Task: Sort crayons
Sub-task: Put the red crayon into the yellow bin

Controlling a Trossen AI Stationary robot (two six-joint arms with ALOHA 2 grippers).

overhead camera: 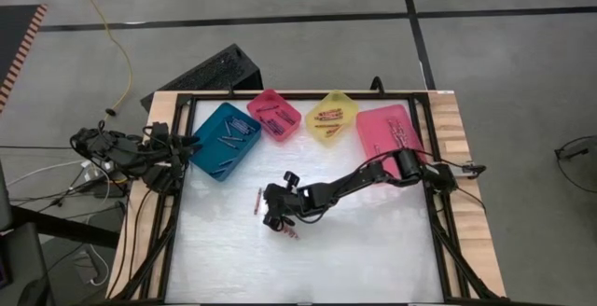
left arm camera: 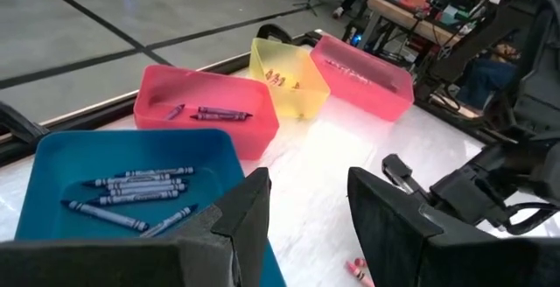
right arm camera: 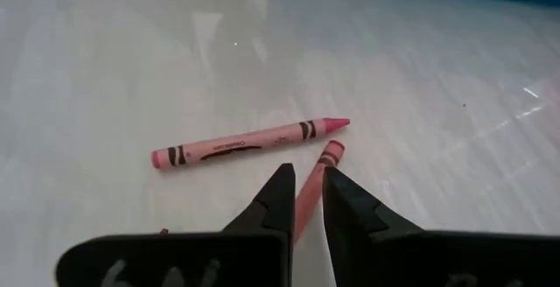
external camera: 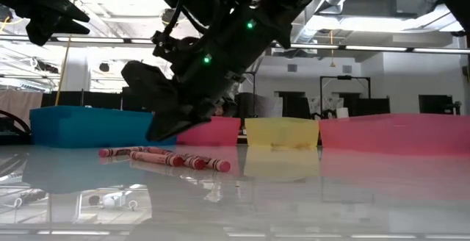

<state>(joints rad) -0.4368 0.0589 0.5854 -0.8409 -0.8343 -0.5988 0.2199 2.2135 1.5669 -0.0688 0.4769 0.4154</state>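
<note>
Two pink crayons lie close together near the table's middle. One lies free on the white table top (right arm camera: 249, 144) and also shows in the high view (overhead camera: 255, 201). The other pink crayon (right arm camera: 317, 175) lies on the table beyond the fingers of my right gripper (right arm camera: 304, 182), which is low over the table (overhead camera: 278, 218) and slightly open. More pink crayons (external camera: 172, 159) lie on the table in the low view. My left gripper (left arm camera: 306, 204) is open and empty, waiting at the table's left edge over the teal bin (overhead camera: 224, 140). My right gripper holds nothing; the pink crayon lies below its two fingers. The crayon's paper-wrapped end (right arm camera: 331, 153) is seen beyond the fingertips. The fingers slant down toward the table.
Along the far side stand the teal bin with blue-grey crayons (left arm camera: 131, 186), a small pink bin (overhead camera: 274, 115) with dark crayons, a yellow bin (overhead camera: 331, 117) and a larger pink bin (overhead camera: 392, 136) with pink crayons. A dark frame (overhead camera: 438, 213) rims the table.
</note>
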